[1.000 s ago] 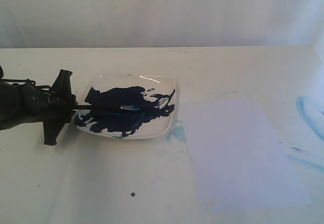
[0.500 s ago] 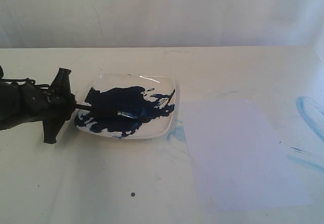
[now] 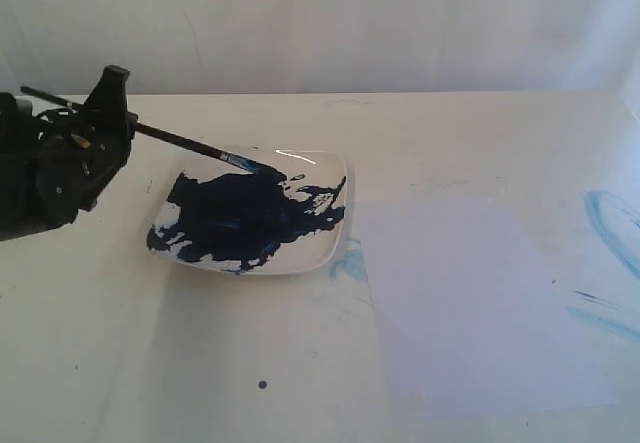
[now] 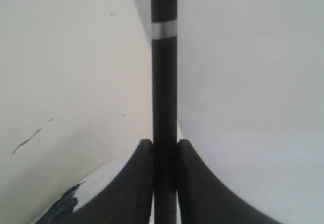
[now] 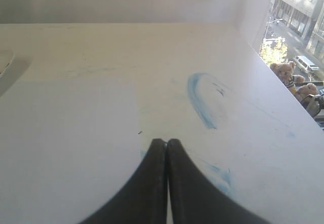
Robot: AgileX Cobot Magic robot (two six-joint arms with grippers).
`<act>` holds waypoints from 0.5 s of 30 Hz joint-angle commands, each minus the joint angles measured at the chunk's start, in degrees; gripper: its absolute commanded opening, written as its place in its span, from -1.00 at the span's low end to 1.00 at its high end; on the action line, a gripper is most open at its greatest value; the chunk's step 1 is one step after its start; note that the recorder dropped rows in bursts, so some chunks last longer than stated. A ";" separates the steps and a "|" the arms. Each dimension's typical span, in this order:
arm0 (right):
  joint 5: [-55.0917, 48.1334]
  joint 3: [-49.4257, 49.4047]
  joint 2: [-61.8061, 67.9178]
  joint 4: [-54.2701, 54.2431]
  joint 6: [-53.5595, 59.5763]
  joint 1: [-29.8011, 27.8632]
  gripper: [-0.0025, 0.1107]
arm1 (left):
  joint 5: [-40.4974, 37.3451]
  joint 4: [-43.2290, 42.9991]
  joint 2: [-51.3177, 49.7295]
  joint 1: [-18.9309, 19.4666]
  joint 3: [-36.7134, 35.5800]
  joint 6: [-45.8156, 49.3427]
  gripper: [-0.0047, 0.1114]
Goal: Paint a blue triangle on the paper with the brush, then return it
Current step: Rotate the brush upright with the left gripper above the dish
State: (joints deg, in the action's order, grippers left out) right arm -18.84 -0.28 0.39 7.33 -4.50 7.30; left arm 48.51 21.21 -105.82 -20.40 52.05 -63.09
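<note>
Left gripper [image 4: 164, 150]: I have it clamped on the black handle of the brush [image 3: 185, 143], with the handle's end sticking out behind the jaws.
Brush axis: it runs straight out ahead of the gripper and slopes downward, the blue tip over the dish [image 3: 322, 248].
Paper [image 3: 470, 303]: it lies well beyond the tip, past the dish, toward my right arm's side; I see no triangle on it yet.
Nearer arm: the right gripper [image 5: 166, 145] hangs clear of the paper, jaws pressed together and empty, but the left carries the brush.
Dish contents: one big dark-blue paint blotch [image 3: 240, 218].

Brush [image 4: 164, 72] bristles outside left wrist view
</note>
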 commanded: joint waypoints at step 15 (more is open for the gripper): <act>0.68 0.28 -0.39 0.13 -0.29 0.06 -0.96 | -13.95 -51.94 3.86 -0.31 20.89 24.48 -0.92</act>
State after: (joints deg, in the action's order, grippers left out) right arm -18.84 -0.28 0.39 7.33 -4.50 7.30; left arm 34.88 -26.73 -102.56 -20.50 72.59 -38.89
